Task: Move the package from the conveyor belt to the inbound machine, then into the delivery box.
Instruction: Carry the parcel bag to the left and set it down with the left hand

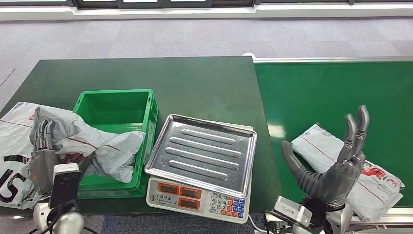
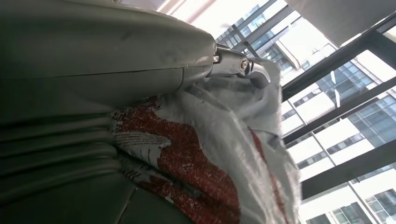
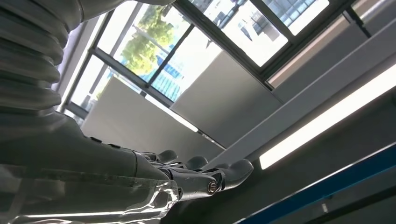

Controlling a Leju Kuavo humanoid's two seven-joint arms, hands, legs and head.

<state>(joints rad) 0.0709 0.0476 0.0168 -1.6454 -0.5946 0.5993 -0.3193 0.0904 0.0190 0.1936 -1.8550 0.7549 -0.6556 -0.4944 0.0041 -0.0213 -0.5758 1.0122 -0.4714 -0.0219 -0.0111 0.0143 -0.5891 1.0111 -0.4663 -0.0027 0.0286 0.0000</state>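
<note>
Green tabletop (image 1: 204, 78) carried scale (image 1: 202, 165) and box (image 1: 117, 109). Left hand (image 1: 43, 146) apparently gripped a package (image 1: 97, 144) draped over the box rim; right hand (image 1: 336, 161), spread, hovered by another package (image 1: 360, 170) on the belt (image 1: 331, 92), likely the next pickup.

The scale (image 1: 202, 165) at the table's front edge has a keypad (image 1: 226, 203) whose white keys carry small digits; 7, 8, 9 can just be made out in the top row, the rest too small to read. Its three red displays (image 1: 178, 190) are blank. The grey bag (image 1: 14, 161) at the table's left edge bears large black letters, partly hidden, perhaps an "S". Red print on the packages is illegible.
</note>
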